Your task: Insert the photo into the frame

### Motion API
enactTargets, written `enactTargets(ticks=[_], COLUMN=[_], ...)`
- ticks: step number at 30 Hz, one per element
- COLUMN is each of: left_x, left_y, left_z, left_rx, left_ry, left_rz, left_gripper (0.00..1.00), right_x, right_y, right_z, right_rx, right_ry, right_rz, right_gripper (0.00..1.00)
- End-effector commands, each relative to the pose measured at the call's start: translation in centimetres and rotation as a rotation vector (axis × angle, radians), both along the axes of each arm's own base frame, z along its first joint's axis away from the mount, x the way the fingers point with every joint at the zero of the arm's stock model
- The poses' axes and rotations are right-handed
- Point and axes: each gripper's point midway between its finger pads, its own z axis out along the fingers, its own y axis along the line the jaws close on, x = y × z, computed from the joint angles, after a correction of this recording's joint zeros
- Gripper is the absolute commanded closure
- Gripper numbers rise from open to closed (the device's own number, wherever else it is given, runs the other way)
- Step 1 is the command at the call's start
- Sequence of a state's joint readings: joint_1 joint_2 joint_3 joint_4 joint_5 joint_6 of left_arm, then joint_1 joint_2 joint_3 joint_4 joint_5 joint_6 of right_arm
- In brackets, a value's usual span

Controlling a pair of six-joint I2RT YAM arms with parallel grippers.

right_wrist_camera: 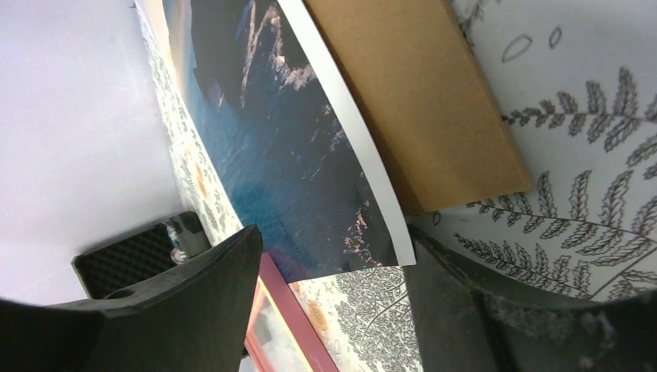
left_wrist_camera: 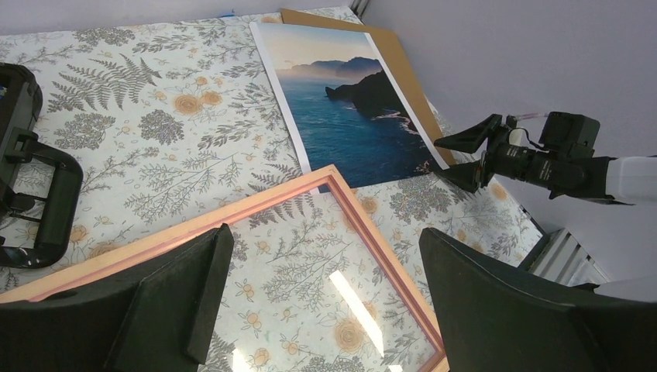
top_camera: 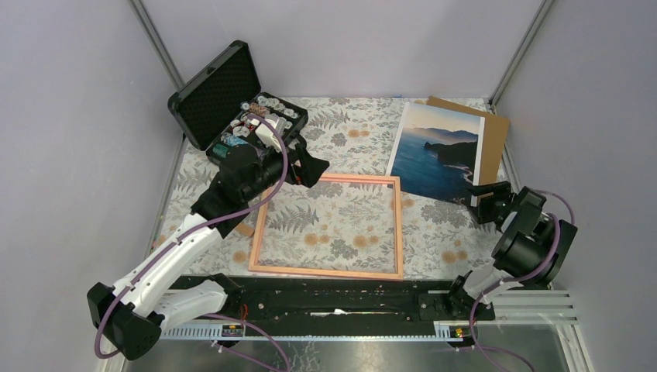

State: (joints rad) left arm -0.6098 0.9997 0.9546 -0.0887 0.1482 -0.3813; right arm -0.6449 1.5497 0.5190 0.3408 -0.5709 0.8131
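Observation:
The photo lies face up at the back right, blue sea and mountains showing, partly on a brown backing board. The frame, a thin pinkish-orange border around a clear pane, lies flat in the middle of the floral cloth. My left gripper is open and empty, hovering over the frame's far edge. My right gripper is open and empty just off the photo's near right corner. In the left wrist view the photo lies beyond the frame's corner.
An open black foam-lined case with small parts stands at the back left, behind the left arm. The backing board sticks out to the right of the photo. Grey walls close in the left, back and right sides.

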Motion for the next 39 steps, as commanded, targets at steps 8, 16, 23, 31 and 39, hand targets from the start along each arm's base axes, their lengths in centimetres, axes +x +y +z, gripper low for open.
enactTargets(ticks=[8, 16, 23, 31, 39], left_x=[0.3, 0.3, 0.4, 0.8, 0.6], left_y=[-0.1, -0.1, -0.2, -0.2, -0.2], left_z=[1.3, 1.4, 1.1, 0.6, 0.7], left_rx=[-0.016, -0.020, -0.017, -0.007, -0.013], left_ry=[-0.047, -0.049, -0.044, -0.033, -0.034], left_rz=[0.004, 0.004, 0.005, 0.012, 0.004], left_gripper=[0.01, 0.01, 0.01, 0.01, 0.01], right_x=[0.3, 2.3, 4.0, 5.7, 6.0], right_y=[1.1, -0.1, -0.7, -1.2, -5.1], right_z=[3.3, 5.6, 4.4, 3.0, 5.2], right_rx=[0.007, -0.037, 0.005, 0.026, -0.189], right_ry=[-0.162, -0.322, -0.437, -0.448, -0.372], right_rz=[0.012, -0.012, -0.072, -0.102, -0.117], right_gripper=[0.40, 0.47, 0.50, 0.72, 1.00])
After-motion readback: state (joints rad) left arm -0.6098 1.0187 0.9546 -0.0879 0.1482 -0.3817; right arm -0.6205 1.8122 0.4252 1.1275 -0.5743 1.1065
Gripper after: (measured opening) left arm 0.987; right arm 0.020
